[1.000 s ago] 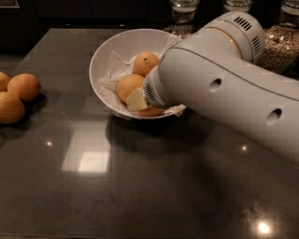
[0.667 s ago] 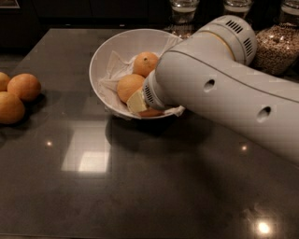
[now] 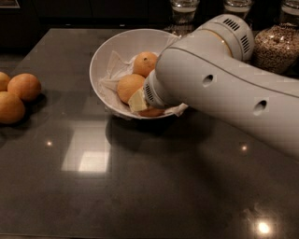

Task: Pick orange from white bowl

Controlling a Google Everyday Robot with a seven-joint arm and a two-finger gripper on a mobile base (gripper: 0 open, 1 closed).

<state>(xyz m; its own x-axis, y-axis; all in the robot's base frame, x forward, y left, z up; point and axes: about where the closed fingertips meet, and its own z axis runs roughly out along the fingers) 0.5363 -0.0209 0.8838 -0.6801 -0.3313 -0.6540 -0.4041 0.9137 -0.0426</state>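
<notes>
From my screen, the arm (image 3: pixel 219 88) crosses the upper right of the frame, running from the right edge down into the white bowl (image 3: pixel 105 56) in the upper middle. It covers the bowl's right side and rim completely.

The gripper (image 3: pixel 138 100) sits inside the bowl, low at its near side. Only a small pale piece of it shows past the end of the arm. The rest is hidden, so I cannot tell whether it is open, closed or holding anything.

The orange (image 3: pixel 129 87) lies in the bowl on crumpled paper (image 3: pixel 112 70), just left of the gripper and touching it or very nearly so. Behind it is a second orange with a dark dot (image 3: pixel 145 64), partly covered by the arm on its right. Under the arm I can make out an orange sliver (image 3: pixel 152 112), too hidden to tell what it is.

Well apart, at the left edge of the frame, loose oranges (image 3: pixel 24 86) rest on the dark table (image 3: pixel 140 186), with the two outermost cut off by the frame. Along the top, glass jars (image 3: pixel 183 9) are cut off, and a jar of grain (image 3: pixel 276 44) stands behind the arm.
</notes>
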